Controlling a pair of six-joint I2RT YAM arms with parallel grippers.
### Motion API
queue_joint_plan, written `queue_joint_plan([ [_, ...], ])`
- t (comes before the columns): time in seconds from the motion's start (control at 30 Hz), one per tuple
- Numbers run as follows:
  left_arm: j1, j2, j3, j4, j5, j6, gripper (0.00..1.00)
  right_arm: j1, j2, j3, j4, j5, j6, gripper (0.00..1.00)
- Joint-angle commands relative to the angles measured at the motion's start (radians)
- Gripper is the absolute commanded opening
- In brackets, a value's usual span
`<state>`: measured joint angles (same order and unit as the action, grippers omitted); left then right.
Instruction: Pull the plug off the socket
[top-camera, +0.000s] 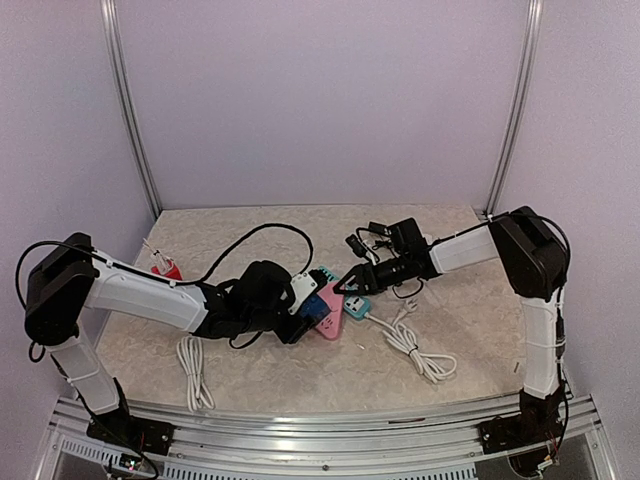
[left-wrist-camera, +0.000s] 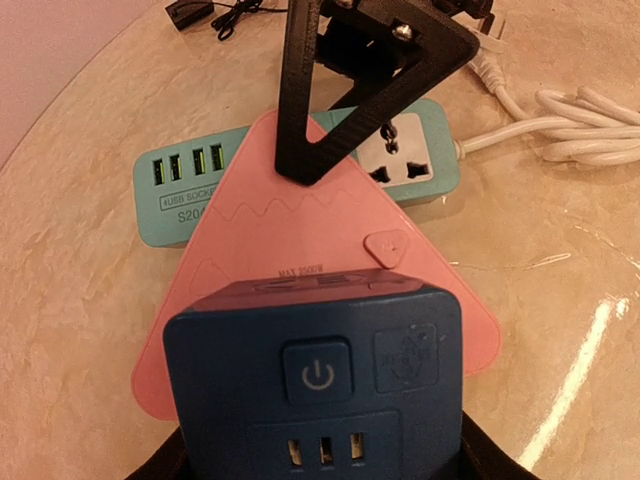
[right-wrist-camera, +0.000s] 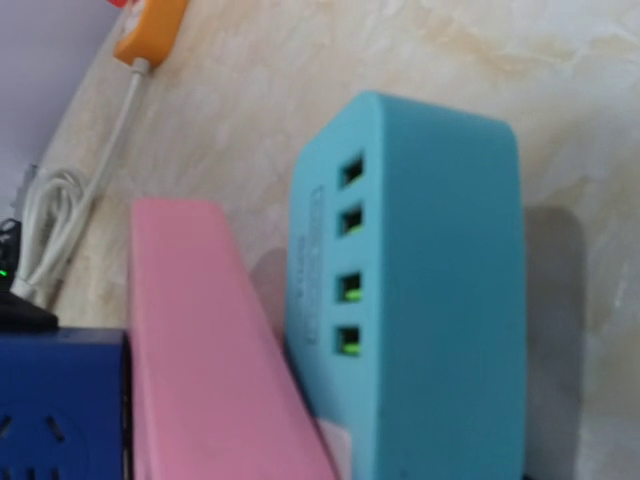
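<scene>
A long teal plastic power strip (left-wrist-camera: 180, 195) lies mid table (top-camera: 470, 330), with a pink three-cornered plastic plug block (left-wrist-camera: 300, 235) stuck on it.
The pink block looks hard, smooth and light, yet stuck tight; I would grab its flat sides. My left gripper (top-camera: 297, 312) holds the blue square plastic box (left-wrist-camera: 315, 370) on it. My right gripper (top-camera: 348, 285) touches pink; it is wide open.

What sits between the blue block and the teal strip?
The pink triangular socket, between blue block and teal strip; clearest in left wrist view.
</scene>
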<state>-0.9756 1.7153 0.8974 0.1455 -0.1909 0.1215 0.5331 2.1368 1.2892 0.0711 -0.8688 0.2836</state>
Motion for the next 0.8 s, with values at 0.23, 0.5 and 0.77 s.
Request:
queue_joint_plan([
  [0.23, -0.025, -0.075, -0.018, 0.202, 0.02, 0.155, 0.2, 0.023, 0.034, -0.115, 0.161, -0.124, 0.142, 0.8],
  [0.5, -0.028, -0.088, -0.025, 0.216, 0.022, 0.174, 0.2, 0.024, 0.035, -0.114, 0.174, -0.128, 0.155, 0.74],
  [0.77, -0.048, -0.102, -0.024, 0.207, 0.005, 0.196, 0.2, 0.024, -0.008, -0.153, 0.273, -0.154, 0.241, 0.57],
])
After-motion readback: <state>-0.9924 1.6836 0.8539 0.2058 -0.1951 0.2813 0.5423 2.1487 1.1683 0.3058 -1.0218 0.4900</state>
